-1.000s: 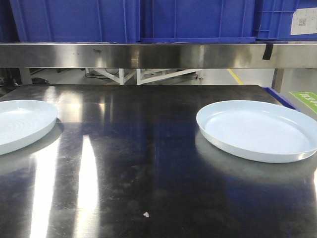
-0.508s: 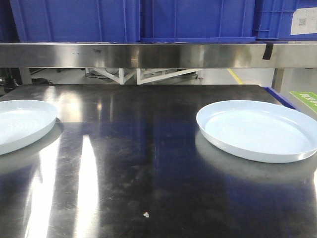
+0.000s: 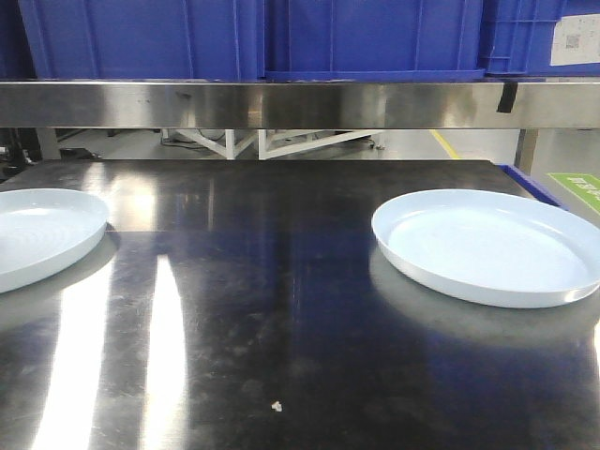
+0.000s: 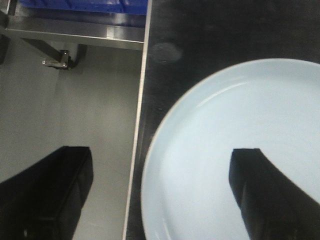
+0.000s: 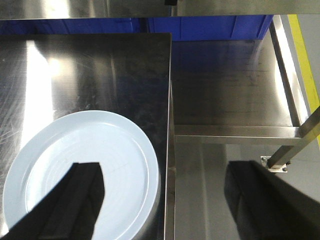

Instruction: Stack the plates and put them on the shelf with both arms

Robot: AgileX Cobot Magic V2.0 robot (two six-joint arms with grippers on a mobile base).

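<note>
Neither plate has shifted over the last second; only the glare streaks on the steel table top [image 3: 281,309] have widened towards the lower left. The left plate [image 3: 42,234] lies flat at the table's left edge, cut off by the frame in the front view, and the right plate [image 3: 483,246] lies flat near the right edge, well apart from it, so stacking is not yet begun. Both are pale blue-white and glossy, with a low upturned rim and a plain flat centre, and both are empty. In its wrist view the left gripper [image 4: 160,152] hangs wide open and holds nothing, one finger above the left plate [image 4: 235,125], the other out past the table's edge. That straddle looks like a line-up for pinching the rim. The right gripper [image 5: 164,167] is likewise spread wide and empty, one finger over the right plate [image 5: 100,140], the other beyond the table's right edge. Behind the plates the shelf [image 3: 281,103] runs across as a brushed steel rail, with blue crates [image 3: 356,37] on top. The stack is probably meant for the table top.
</note>
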